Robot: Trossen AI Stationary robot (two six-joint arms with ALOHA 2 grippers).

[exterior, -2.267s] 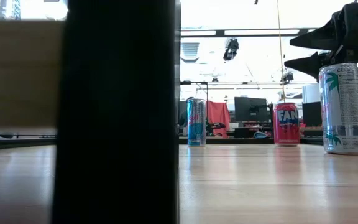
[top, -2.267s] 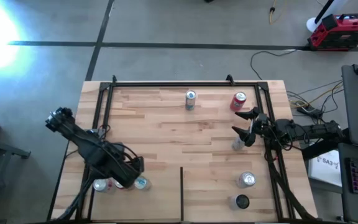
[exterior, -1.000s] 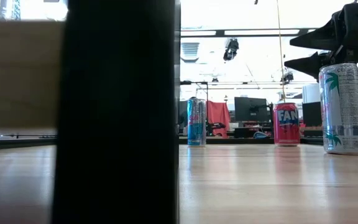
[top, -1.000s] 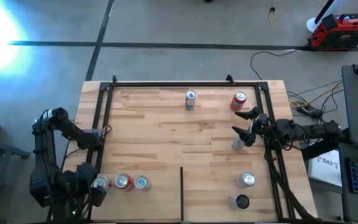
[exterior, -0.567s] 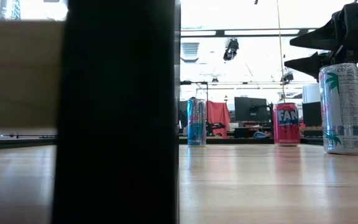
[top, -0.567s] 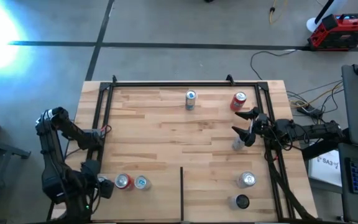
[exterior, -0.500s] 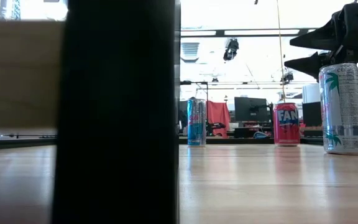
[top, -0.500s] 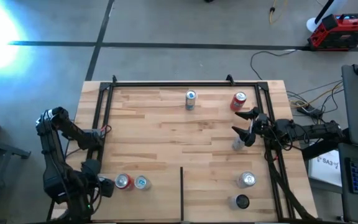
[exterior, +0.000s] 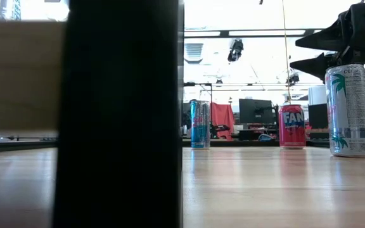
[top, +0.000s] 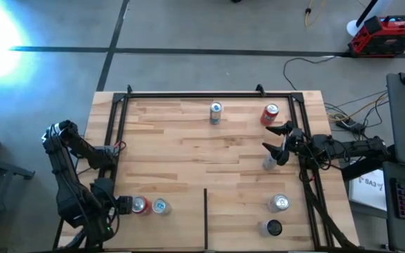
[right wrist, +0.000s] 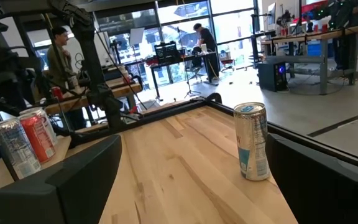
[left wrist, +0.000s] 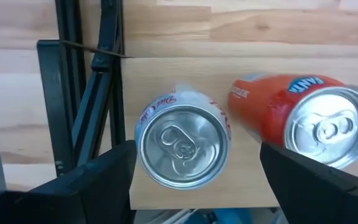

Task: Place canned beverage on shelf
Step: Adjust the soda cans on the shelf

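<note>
Silver can (left wrist: 183, 146) between left gripper (left wrist: 194, 171) fingers, jaws apart, not clamped
Likely rigid, slick, light, dentable; grab mid-body; right gripper (top: 278, 144) wide open, idle by shelf (top: 188, 147) edge

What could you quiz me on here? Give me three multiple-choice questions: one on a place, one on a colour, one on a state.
1. Where is the left gripper?
A. At the shelf's far edge
B. At the shelf's near left corner
C. Over the floor

2. What colour is the can beside the silver can that sits between the left gripper's fingers?
A. Green
B. Black
C. Red

3. How does the right gripper stand?
A. Open, holding nothing
B. Shut on a red can
C. Resting flat on the wood

Answers:
1. B: the high view shows the left gripper at the near left corner of the shelf.
2. C: the left wrist view shows a red can next to the silver can.
3. A: the right gripper has its fingers spread above a palm-print can.
</note>
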